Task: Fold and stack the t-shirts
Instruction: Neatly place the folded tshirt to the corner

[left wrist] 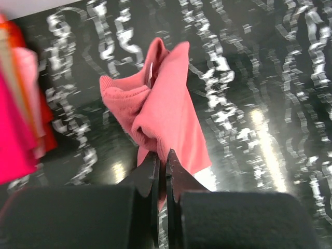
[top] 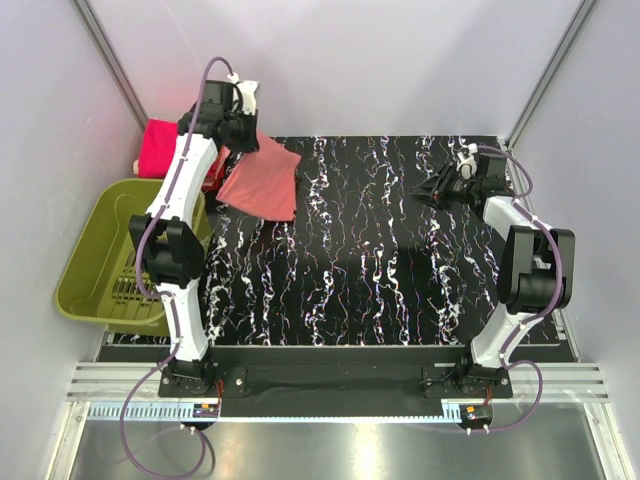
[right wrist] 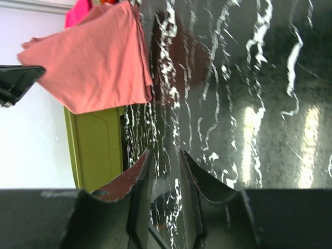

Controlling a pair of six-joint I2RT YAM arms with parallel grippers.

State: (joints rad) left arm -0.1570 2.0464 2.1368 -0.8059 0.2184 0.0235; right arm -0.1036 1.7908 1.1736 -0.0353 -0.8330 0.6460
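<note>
Up at the far-left part of the black, white-veined marbled desk [top: 380,260]: a soft salmon-coral cloth t-shirt [top: 262,182], raised by one bunched edge and hanging down as a slanted sheet. Contact between its lower edge and the desk: impossible to tell. Pinched at a thick fold by the left claw [left wrist: 161,157] [top: 248,135], black jaws pressed together on the cloth with barely a slit between them. From the left wrist, the salmon-coral cloth t-shirt [left wrist: 161,114] crumpled and gathered above the claw, a ribbed hem curling out to the left. From the right wrist, the same t-shirt [right wrist: 98,62] broad and nearly flat, casting a dark shadow on the marble beside it.

Just behind and to the left, against the far-left wall: bright magenta-pink folded shirts [top: 165,150], lying flat, partly hidden by the left arm; number in the pile not clear. Blurred at the left edge of the left wrist view [left wrist: 13,135], with an orange-red layer among them.

Nearer, along the desk's left side: an olive-green plastic basket [top: 100,255], tilted, slotted at the bottom.

Well apart from all cloth, low over the far-right part of the desk: the right claw [top: 430,188] [right wrist: 163,155], turned toward the t-shirt, jaws parted a little, only bare marble between them.
</note>
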